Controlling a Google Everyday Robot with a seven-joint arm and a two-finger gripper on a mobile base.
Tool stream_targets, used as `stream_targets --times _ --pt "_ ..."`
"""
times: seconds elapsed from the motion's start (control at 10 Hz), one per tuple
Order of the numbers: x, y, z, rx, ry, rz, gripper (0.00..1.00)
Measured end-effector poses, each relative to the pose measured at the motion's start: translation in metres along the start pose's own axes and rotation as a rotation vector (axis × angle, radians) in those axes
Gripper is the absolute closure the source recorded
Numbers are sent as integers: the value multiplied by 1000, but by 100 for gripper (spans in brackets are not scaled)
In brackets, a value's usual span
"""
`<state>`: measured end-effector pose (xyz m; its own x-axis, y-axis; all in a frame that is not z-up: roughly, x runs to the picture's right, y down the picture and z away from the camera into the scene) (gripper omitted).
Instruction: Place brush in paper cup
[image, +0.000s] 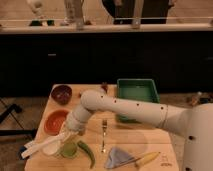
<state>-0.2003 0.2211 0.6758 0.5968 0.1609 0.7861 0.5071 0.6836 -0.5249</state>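
My gripper (70, 134) is at the front left of the wooden table, just right of the orange bowl's near edge. It is shut on the upper end of the brush (44, 144). The brush's white handle slants down to the left, and its lower end reaches the table's front left corner. The paper cup (52, 148) stands under the brush's handle, left of the gripper. The brush lies across its rim, and I cannot tell whether any part of it is inside. My white arm hides the table's middle.
An orange bowl (55, 121) and a dark red bowl (62, 93) stand at the left. A green cup (69, 149) and a green chili (88, 153) are beside the paper cup. A fork (104, 135), a blue cloth (118, 158), a yellow-handled knife (148, 159) and a green tray (136, 95) lie to the right.
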Motion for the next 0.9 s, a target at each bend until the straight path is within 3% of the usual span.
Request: stream_targets --times 0.9 --pt "20 -11 19 -52 0 49 100"
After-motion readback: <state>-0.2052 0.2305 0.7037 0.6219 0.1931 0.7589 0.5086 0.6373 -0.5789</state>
